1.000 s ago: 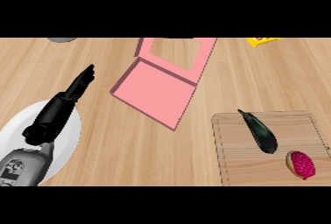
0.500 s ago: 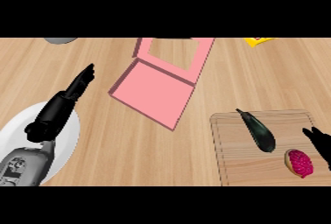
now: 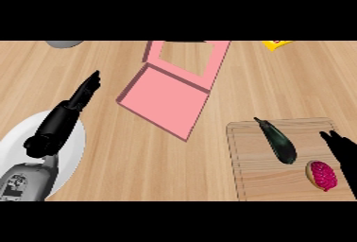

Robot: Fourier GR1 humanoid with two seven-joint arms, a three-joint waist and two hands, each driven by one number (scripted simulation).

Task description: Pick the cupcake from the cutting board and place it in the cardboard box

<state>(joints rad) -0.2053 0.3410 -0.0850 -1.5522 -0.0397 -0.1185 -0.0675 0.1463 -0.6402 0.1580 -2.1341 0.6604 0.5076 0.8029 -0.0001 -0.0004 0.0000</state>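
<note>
While right hand (image 3: 343, 153) fingers reach straight, magenta-topped cupcake (image 3: 321, 175) lies on cutting board (image 3: 258, 182).

No readable text

We find no legible words, labels, brands or numbers on anything in view.

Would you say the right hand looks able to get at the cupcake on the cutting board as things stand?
Probably yes. The right hand is over the cutting board's right edge, just beside the cupcake. The eggplant lies to the cupcake's other side, leaving the way free.
</note>
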